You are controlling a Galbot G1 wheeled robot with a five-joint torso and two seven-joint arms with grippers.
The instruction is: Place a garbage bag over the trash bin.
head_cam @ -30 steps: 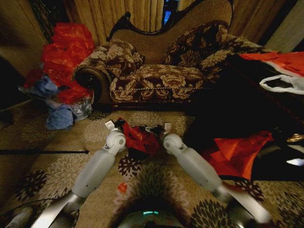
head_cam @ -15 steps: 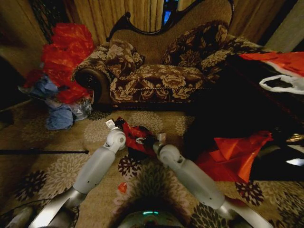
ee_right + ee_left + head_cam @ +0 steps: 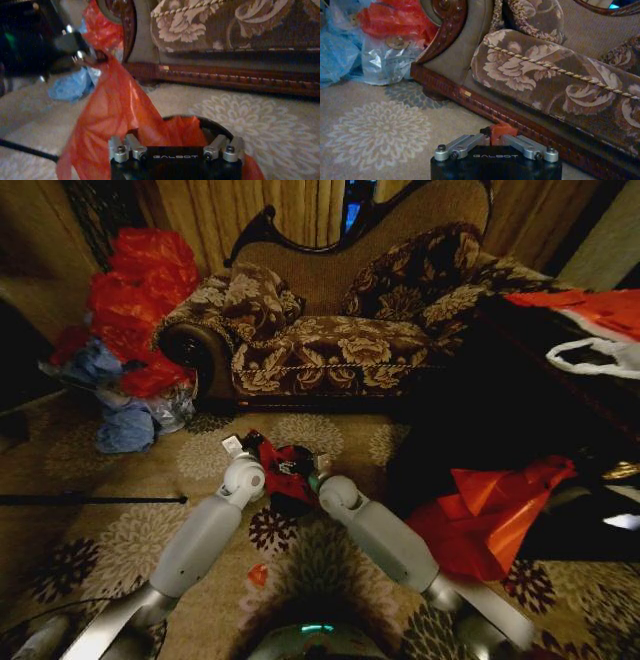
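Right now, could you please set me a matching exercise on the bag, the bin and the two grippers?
Things:
1. small glossy red plastic garbage bag
2. small black cylindrical trash bin
3. left gripper
4. right gripper

States:
A. stands on the floral carpet in front of the patterned sofa
B. hangs just above the bin's mouth, against the red plastic
C. stretched from the bin's mouth up to a gripper
D. jaws shut on a fold of red plastic

Pairs: 1-C, 2-A, 3-D, 4-B
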